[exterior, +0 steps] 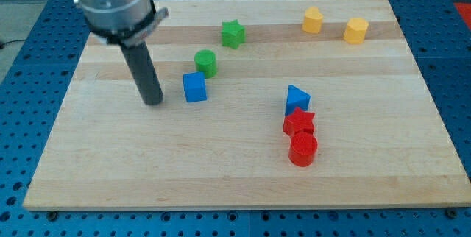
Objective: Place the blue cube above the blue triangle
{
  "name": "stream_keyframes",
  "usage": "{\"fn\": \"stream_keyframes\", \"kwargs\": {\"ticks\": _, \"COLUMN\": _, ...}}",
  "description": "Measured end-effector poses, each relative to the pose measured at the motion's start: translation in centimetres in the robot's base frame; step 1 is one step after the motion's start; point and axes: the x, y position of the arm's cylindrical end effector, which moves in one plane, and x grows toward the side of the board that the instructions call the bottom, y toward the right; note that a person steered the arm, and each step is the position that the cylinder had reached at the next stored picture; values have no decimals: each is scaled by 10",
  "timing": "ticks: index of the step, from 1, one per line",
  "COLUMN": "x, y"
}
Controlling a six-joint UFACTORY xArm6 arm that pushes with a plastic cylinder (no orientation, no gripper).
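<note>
The wooden board [243, 171] is lying on a blue perforated table [22, 82] whose left and right edges are showing in the view's upper corners. The arm's grey housing [110, 1] is being cut off at the view's top, so only its lower part is showing. My tip [153, 102] is a bare rod, holding nothing, and it is resting on the board just to the view's left of the blue cube [195, 87], apart from it. The blue triangle [297, 98] is sitting well to the view's right of the cube, touching the red star [299, 123], with the red cylinder [303, 150] right below. A green cylinder [205, 62] is standing just above the cube, a green star [232, 34] higher. Two yellow blocks [313, 20] [355, 31] are near the top right; their exact shapes are hard to tell.
</note>
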Motion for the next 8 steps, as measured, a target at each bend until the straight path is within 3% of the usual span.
{"fn": "stream_keyframes", "kwargs": {"ticks": 2, "x": -15, "y": 76}}
{"fn": "stream_keyframes", "kwargs": {"ticks": 3, "x": -9, "y": 37}}
{"fn": "stream_keyframes", "kwargs": {"ticks": 5, "x": 12, "y": 39}}
{"fn": "stream_keyframes", "kwargs": {"ticks": 6, "x": -20, "y": 61}}
{"fn": "stream_keyframes", "kwargs": {"ticks": 8, "x": -20, "y": 69}}
